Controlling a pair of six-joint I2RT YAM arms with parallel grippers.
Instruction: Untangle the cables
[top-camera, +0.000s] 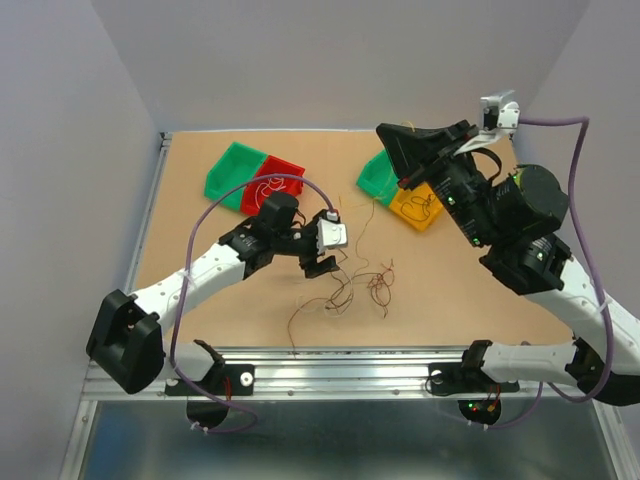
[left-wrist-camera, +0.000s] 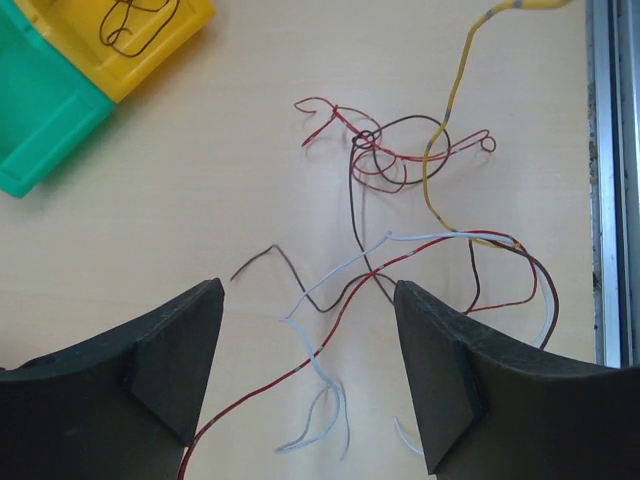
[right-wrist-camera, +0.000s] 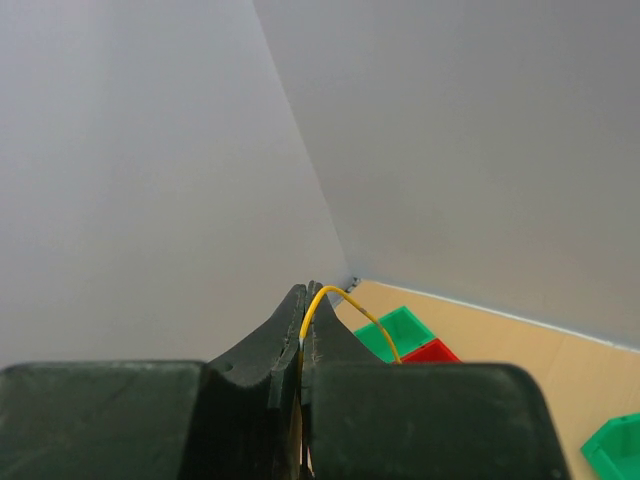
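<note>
The cables (left-wrist-camera: 400, 200), hair-light, limp and snag-prone, lie by the near edge's middle under the spread left gripper (left-wrist-camera: 310, 300), while the right gripper (right-wrist-camera: 303, 300) pinches a yellow strand (right-wrist-camera: 325, 289), seemingly near its end, the safest hold.

The yellow wire (left-wrist-camera: 447, 105) runs out of the left wrist view's top edge, and the yellow bin (left-wrist-camera: 130, 72) and green bin (left-wrist-camera: 40, 120) are cropped at its corner. In the right wrist view the wire's lower end vanishes between the fingers of the right gripper (right-wrist-camera: 304, 292). From above, the cables (top-camera: 380, 283) are too fine to trace.
</note>
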